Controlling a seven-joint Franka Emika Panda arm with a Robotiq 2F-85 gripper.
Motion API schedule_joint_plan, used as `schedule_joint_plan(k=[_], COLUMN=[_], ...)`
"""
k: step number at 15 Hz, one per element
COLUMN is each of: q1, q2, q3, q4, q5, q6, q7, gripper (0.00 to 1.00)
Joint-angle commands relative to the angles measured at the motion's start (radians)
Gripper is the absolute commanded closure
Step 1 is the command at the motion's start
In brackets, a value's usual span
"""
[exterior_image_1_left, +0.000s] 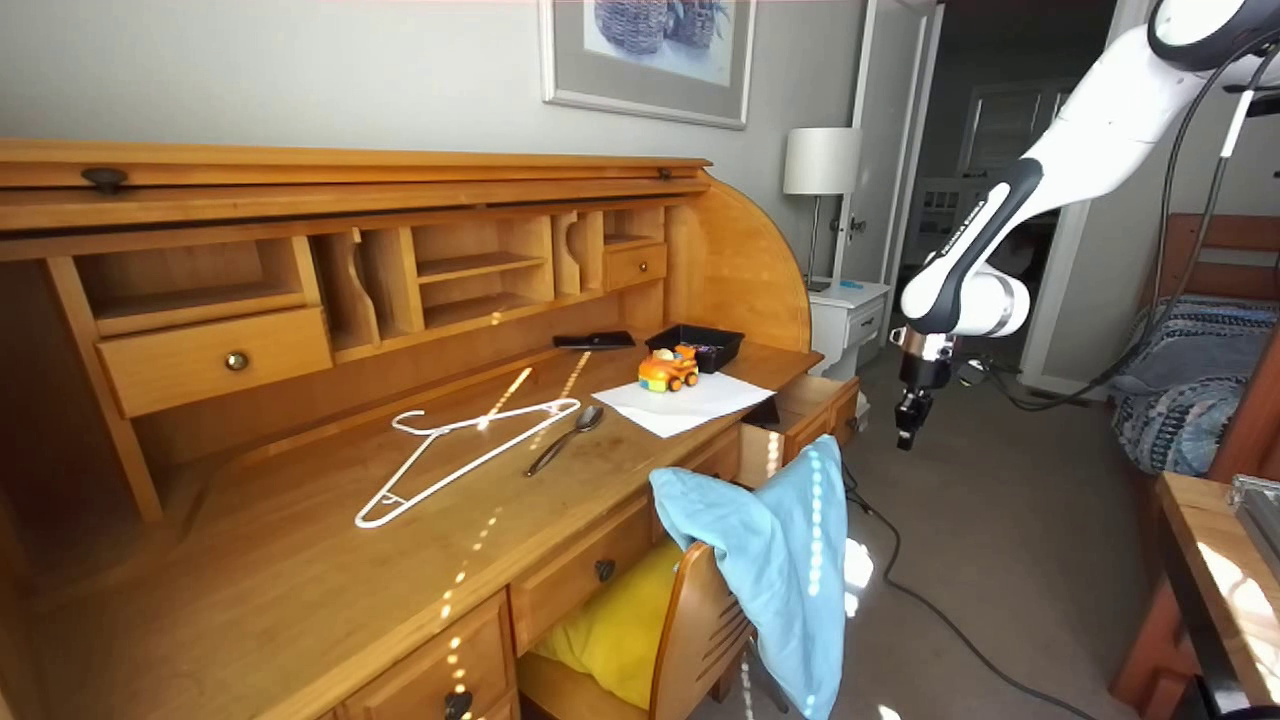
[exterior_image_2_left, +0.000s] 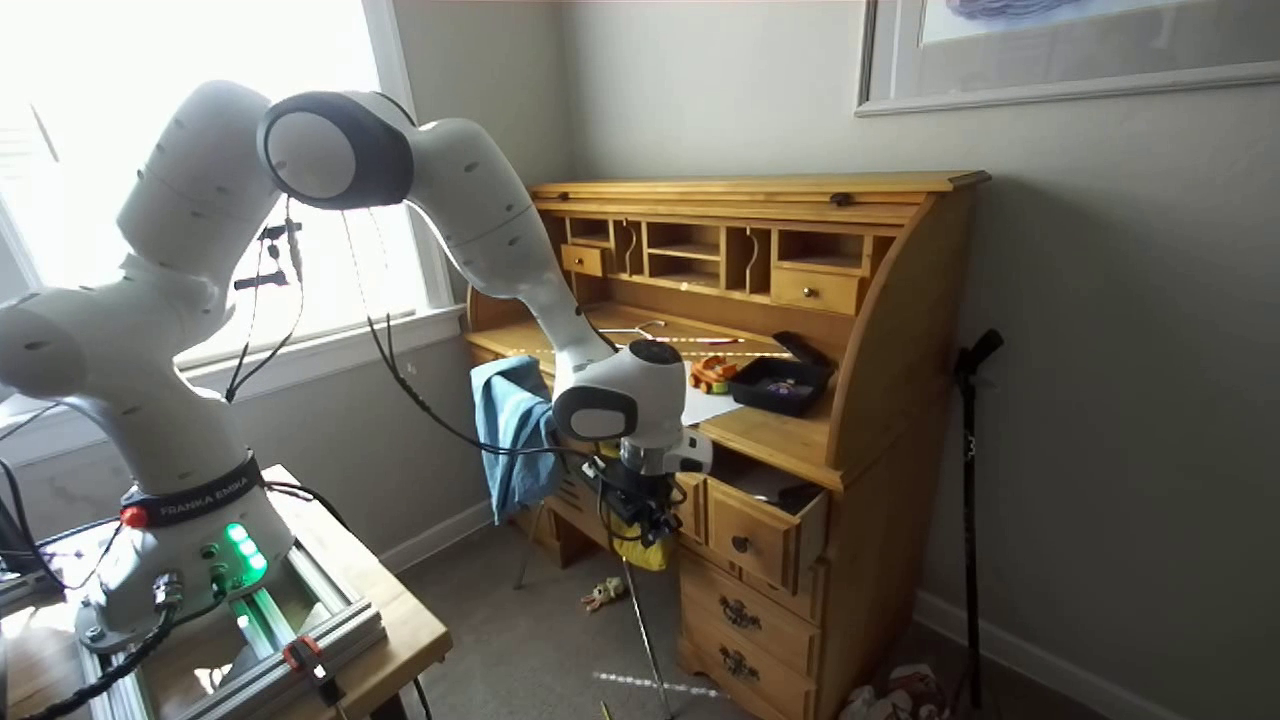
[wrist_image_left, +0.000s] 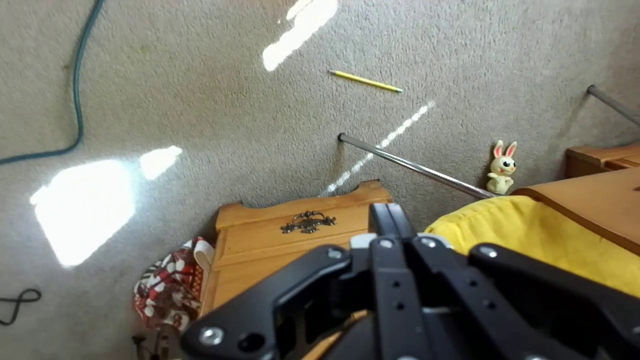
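Clenched tip to tip at the fingers (wrist_image_left: 379, 220) of the gripper (wrist_image_left: 392, 216), pointing down in free space over carpet (wrist_image_left: 225, 90), outside the front edge of the desk (exterior_image_1_left: 230, 570). Near the open drawer (exterior_image_2_left: 765, 530), jutting outward with its front lengthwise along that edge. Bordered in the wrist view by yellow cushion (wrist_image_left: 540, 240) and slanting metal leg (wrist_image_left: 420, 168).

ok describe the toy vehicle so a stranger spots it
Start at the big wooden roll-top desk. On it lies a sheet of white paper near a black tray, and the toy vehicle stands on that paper. Bright orange and wheeled, it differs plainly from the tray and the metal spoon.
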Motion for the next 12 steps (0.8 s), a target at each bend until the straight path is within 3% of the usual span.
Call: schedule_joint_plan(k=[1, 6, 12], q1=[-0.068, -0.158, -0.303], q2=[0.055, 0.118, 0.230], q3=[0.081, 0.183, 0.334], q4=[0.026, 0.031, 0.034], q5=[0.008, -0.013, -0.105], q6=[0.087, 0.249, 0.472], q7=[-0.132, -0.221, -0.227], gripper=[1.00, 1.00, 1.00])
